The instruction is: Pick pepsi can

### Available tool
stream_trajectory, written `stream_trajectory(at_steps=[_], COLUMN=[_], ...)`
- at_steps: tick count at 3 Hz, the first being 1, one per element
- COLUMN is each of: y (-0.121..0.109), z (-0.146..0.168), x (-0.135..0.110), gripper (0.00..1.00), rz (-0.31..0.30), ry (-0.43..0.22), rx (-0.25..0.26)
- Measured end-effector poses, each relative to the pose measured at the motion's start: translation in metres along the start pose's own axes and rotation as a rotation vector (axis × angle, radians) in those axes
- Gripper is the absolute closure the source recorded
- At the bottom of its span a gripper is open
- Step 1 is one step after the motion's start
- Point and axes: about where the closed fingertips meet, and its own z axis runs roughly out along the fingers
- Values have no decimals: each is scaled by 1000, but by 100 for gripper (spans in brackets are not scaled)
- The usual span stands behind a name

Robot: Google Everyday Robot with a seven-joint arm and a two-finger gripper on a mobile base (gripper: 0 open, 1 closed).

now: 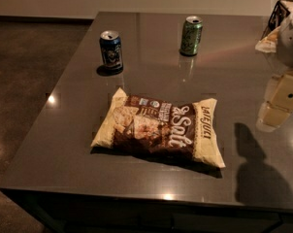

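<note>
The pepsi can is dark blue with a silver top and a light graphic. It stands upright on the dark grey table, at the back left. My gripper hangs at the right edge of the view, above the table's right side and far to the right of the can. Its two cream fingers stand wide apart with nothing between them. Its shadow falls on the table in front of it.
A pale green can stands upright at the back middle. A brown and cream chip bag lies flat in the middle, between me and the cans. A dark wire basket sits at the back right corner. The floor lies to the left.
</note>
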Motion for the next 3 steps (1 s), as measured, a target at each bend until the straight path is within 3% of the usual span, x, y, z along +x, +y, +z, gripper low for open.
stream_trajectory(at_steps=[1,3], y=[0,-5], z=[0,-1], x=[0,-28], gripper=[0,0], rz=[0,72], ry=[0,-43], rx=[0,74])
